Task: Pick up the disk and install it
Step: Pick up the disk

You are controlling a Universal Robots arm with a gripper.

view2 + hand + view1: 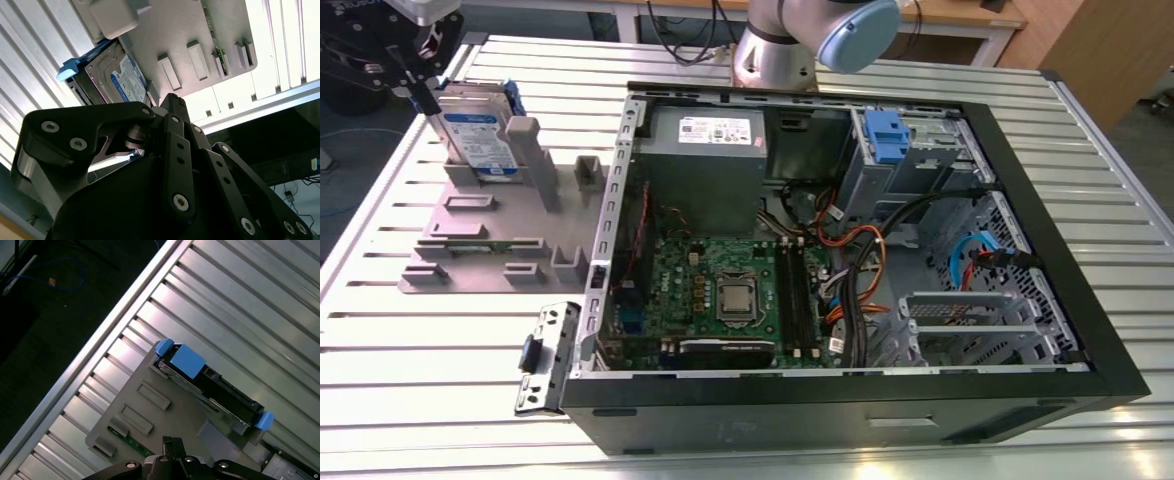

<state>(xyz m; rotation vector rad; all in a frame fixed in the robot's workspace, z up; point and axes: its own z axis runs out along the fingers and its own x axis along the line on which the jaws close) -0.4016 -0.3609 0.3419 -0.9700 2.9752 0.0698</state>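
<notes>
The disk [478, 135], silver-grey with a white-and-blue label and a blue caddy frame, stands on edge in a slot of the grey holder plate [487, 235] at the exterior view's far left. My black gripper [416, 92] hangs just above and beside the disk's upper corner. The first wrist view looks down on the disk's top edge [210, 385] with its blue tabs, and the gripper [170, 444] there sits apart from it. The disk's label [127, 80] faces the gripper [172, 102] in the second wrist view. Nothing is held.
The open computer case [1067, 250] lies to the exterior view's right of the holder. Inside it are a motherboard [734, 290], a grey power supply [707, 135], a blue-handled caddy [887, 135] in the drive bay, and cables. A loose metal bracket [540, 355] lies on the slatted table.
</notes>
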